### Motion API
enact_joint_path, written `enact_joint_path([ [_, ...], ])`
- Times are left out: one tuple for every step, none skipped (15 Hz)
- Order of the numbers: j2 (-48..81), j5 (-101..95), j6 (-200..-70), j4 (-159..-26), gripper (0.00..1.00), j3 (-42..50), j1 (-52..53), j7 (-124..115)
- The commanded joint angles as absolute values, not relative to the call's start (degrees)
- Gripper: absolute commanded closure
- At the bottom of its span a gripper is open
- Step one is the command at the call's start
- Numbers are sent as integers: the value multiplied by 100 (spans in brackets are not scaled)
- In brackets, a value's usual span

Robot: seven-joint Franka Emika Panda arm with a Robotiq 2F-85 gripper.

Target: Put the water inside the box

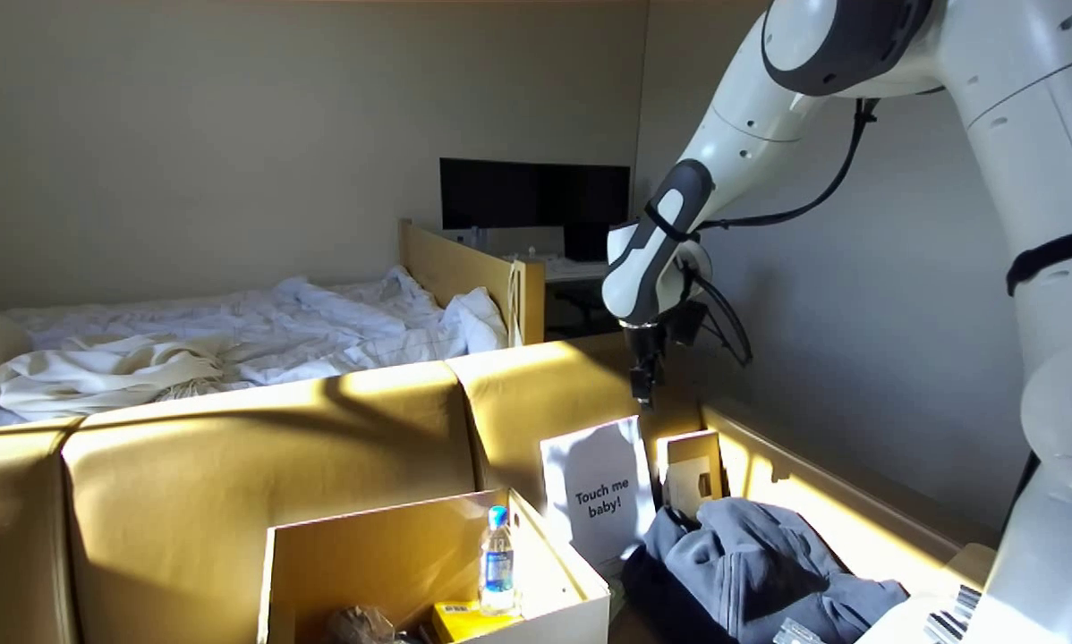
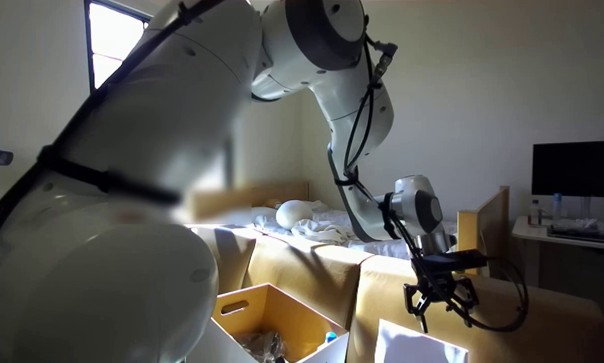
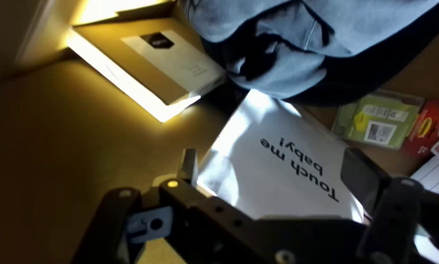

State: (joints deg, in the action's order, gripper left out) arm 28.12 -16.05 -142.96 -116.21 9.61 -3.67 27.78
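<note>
The water bottle (image 1: 498, 572), clear with a blue label and cap, stands upright inside the large open box (image 1: 375, 546), at its right end by a yellow pack. In an exterior view only its blue cap (image 2: 330, 337) shows over the wall of the box (image 2: 297, 322), tan inside and white outside. My gripper (image 1: 643, 398) hangs to the right of the box and higher, above a white printed carton (image 1: 600, 487). It also shows in an exterior view (image 2: 446, 322). In the wrist view its fingers (image 3: 274, 167) are wide apart with nothing between them. The bottle is out of the wrist view.
Grey clothing (image 1: 751, 563) and a small tan box (image 3: 164, 66) lie beside the carton. Green (image 3: 380, 121) and red (image 3: 426, 126) packages lie near it. A plastic bag (image 2: 266, 345) is in the large box. The sofa back (image 1: 276, 447) rises behind everything.
</note>
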Motion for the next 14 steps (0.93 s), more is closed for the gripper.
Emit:
enact_joint_path([
  [1812,-1872,-12650,-12037,0,1101,-760,3089],
  [1592,-1879,-12097,-12064,0,1123,-885,3255],
  [1380,-1872,-11542,-12079,0,1153,-992,3387],
  [1204,-1887,-10987,-12002,0,1180,-1057,3462],
  [1067,-2045,-10704,-11973,0,1224,-1077,3247],
  [934,-2243,-10467,-11915,0,1281,-1074,2890],
  [828,-2500,-10372,-11878,0,1326,-1073,2500],
  [761,-2561,-10299,-11793,0,1357,-1123,2308],
  [687,-2632,-10326,-11739,0,1392,-1159,2079],
  [619,-2663,-10421,-11694,0,1419,-1196,1871],
  [578,-2674,-10525,-11624,0,1455,-1245,1701],
  [548,-2671,-10591,-11534,0,1494,-1284,1541],
  [541,-2569,-10620,-11378,0,1532,-1343,1445],
  [556,-2480,-10640,-11223,0,1572,-1400,1337],
])
